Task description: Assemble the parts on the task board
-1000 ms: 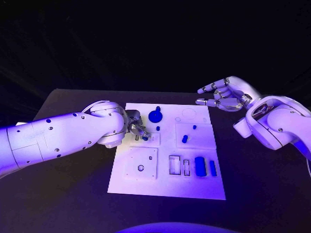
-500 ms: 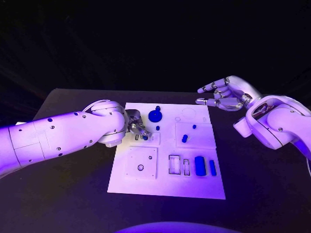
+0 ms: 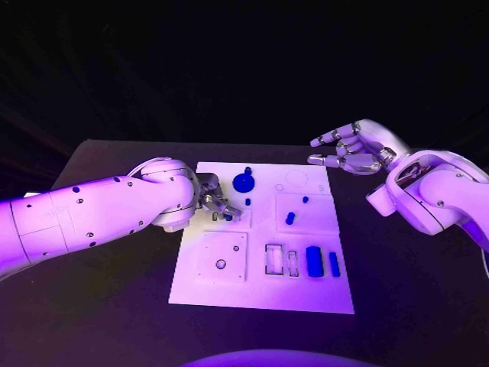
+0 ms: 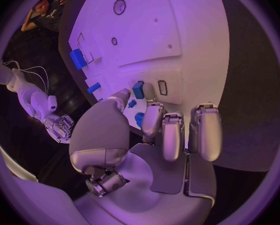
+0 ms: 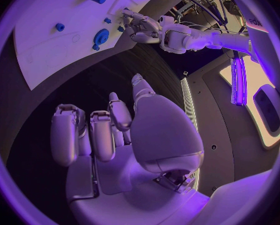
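Task board (image 3: 269, 294) sits mid black surface (image 3: 112, 306), between both arms. Progress, judged from how things lie: partway. W/ the board's front edge nearest the robot, the front-right area has 2 blue bars (image 3: 314, 261) lying loose, w/ what look like 2 open slots beside them to the left. A large round blue part (image 3: 244, 182) w/ a small knob sits near the far edge; a short blue peg (image 3: 289, 218) and smaller blue bits lie on the mid-right panel, can't tell if seated or loose. Front-left square panel (image 3: 224, 258) shows a hole w/ nothing in it, and a faint circular recess (image 3: 296, 180) at the far right looks unfilled. So several parts prob. left to place.

Left hand (image 3: 214, 200) is low over the board's left edge by the upper-left panel. In the left wrist view its fingers (image 4: 167, 130) curl down toward small blue pieces (image 4: 138, 90) at the tips; thumb and 1 finger sit close around them, but whether a piece is actually pinched or just touched, can't tell. Looks like a pick or a seat-in step is in hand there.

Right hand (image 3: 353, 151) hovers raised off the board's far-right corner, apart from it, palm turned inward. Its fingers (image 5: 99, 135) are loosely spread, half bent, holding nothing; seems to be waiting.
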Robot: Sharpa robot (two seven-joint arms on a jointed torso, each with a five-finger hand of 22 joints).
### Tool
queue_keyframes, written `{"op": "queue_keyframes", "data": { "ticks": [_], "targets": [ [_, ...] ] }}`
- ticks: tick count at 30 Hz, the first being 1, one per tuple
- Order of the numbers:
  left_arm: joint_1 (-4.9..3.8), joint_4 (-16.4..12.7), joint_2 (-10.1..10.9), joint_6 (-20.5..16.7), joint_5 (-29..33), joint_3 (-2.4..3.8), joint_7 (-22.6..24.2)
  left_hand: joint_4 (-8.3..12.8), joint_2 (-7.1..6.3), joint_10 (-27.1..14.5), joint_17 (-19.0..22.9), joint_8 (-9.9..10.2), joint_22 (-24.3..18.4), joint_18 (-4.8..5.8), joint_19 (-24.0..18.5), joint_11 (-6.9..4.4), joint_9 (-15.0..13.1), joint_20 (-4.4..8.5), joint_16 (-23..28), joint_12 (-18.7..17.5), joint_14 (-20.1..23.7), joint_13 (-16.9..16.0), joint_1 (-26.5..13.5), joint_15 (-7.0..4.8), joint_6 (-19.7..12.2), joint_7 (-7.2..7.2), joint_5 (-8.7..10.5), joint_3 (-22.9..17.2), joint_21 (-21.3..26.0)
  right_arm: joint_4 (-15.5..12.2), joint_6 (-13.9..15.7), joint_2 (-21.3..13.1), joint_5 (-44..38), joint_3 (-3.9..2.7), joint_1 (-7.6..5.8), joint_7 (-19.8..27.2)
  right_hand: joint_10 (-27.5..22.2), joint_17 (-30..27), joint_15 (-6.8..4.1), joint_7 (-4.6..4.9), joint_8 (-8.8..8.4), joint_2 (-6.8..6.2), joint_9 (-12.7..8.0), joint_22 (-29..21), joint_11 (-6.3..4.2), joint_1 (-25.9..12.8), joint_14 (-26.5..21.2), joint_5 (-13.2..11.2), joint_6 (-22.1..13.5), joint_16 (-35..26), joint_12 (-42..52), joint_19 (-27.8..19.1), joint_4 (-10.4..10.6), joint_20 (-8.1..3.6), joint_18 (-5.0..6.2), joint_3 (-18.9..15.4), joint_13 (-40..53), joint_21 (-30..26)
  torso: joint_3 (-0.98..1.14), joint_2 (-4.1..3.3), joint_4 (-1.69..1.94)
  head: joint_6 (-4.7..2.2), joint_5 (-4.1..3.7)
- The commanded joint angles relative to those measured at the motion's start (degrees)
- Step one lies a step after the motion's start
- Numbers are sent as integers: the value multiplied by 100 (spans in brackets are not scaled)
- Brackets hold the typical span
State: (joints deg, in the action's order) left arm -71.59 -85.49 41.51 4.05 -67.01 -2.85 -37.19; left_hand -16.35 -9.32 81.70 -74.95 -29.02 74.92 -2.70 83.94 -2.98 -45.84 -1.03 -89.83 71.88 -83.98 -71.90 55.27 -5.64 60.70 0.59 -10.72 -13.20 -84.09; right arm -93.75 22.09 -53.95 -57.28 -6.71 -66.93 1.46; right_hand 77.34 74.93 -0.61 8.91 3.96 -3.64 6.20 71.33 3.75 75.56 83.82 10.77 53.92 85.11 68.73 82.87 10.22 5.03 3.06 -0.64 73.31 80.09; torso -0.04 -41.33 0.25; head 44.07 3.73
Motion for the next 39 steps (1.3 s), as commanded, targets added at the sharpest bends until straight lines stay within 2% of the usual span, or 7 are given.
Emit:
{"op": "queue_keyframes", "data": {
  "ticks": [1, 14, 19, 23, 28, 35, 39],
  "targets": [
    [10, -14, 40, 22, 10, 3, -24, -18, 92, 41, -1505, -23, 638, 61, 154, -21, -19, 48, -17, 32, -602, -19, -13, -32, 27, -15, 215, 265, -34, 7, -47, 9, -5, -3, 3, 41, -11, 709, -15, -12, 6, 38, 8, -10, 0, -1, 427, 24, 35, -22, -6, -36, 5, 3, 76, -30, -7, -25, -5, 0, -5, -5, -12],
    [-51, -285, 256, -190, 406, 207, -1, -30, 283, -13, -1505, -12, 566, 41, 114, -10, -55, 50, -17, -45, -602, 61, 69, -30, -34, 1, 382, 951, 29, 66, -55, 1, 11, -2, 7, 46, -13, 707, -15, -11, 4, 37, 7, -15, 1, -15, 427, 28, 34, -24, -7, -37, 15, 3, 76, -47, -9, -29, -2, 5, 2, -49, -46],
    [-202, -359, 406, -60, 769, 373, 6, -25, 373, -117, -1505, 37, 456, 14, 51, 27, -52, 34, -17, -173, -602, 183, 223, -9, -160, 43, 373, 1163, 114, 90, -58, 14, 25, -1, 11, 48, -13, 707, -15, -11, 4, 37, 7, -15, 1, -15, 427, 28, 34, -24, -7, -37, 15, 3, 76, -47, -9, -29, 0, 1, -9, -56, -22],
    [-426, -175, 502, 332, 971, 452, -4, -19, 455, -264, -1505, 138, 286, -25, -48, 81, -1, -4, -17, -356, -602, 360, 451, 29, -308, 109, 353, 1327, 247, 101, -58, 24, 31, 0, 13, 46, -13, 707, -15, -11, 4, 37, 7, -15, 1, -15, 427, 28, 34, -24, -7, -37, 15, 3, 76, -47, -9, -29, 8, 1, 0, -61, -21],
    [-619, 278, 438, 742, 855, 478, -8, -5, 573, -458, -1505, 441, 122, -63, -144, 193, 263, -74, -17, -612, -602, 613, 840, 117, -553, 242, 295, 1411, 387, 113, -58, 39, 34, 0, 16, 43, -13, 707, -15, -11, 4, 37, 7, -15, 1, -15, 427, 28, 34, -24, -7, -37, 15, 3, 76, -47, -9, -29, 6, -6, 2, -66, 11],
    [-688, 674, 279, 1004, 665, 474, 2, -19, 689, -485, -1505, 587, 124, -65, -144, 233, 486, -123, -17, -638, -602, 656, 968, 160, -524, 289, 290, 1480, 401, 121, -60, 61, 34, 1, 18, 43, -13, 707, -15, -11, 4, 37, 7, -15, 1, -15, 427, 28, 34, -24, -7, -37, 15, 3, 76, -47, -9, -29, 2, -3, -3, -78, 36],
    [-698, 736, 227, 1081, 659, 421, 7, -31, 756, -463, -1505, 631, 154, -59, -125, 238, 571, -132, -17, -609, -602, 638, 951, 165, -482, 292, 293, 1523, 383, 124, -63, 66, 34, 1, 20, 41, -13, 707, -15, -11, 4, 37, 7, -15, 1, -15, 427, 28, 34, -24, -7, -37, 15, 3, 76, -47, -9, -29, 2, 1, -1, -77, 32]
  ]
}}
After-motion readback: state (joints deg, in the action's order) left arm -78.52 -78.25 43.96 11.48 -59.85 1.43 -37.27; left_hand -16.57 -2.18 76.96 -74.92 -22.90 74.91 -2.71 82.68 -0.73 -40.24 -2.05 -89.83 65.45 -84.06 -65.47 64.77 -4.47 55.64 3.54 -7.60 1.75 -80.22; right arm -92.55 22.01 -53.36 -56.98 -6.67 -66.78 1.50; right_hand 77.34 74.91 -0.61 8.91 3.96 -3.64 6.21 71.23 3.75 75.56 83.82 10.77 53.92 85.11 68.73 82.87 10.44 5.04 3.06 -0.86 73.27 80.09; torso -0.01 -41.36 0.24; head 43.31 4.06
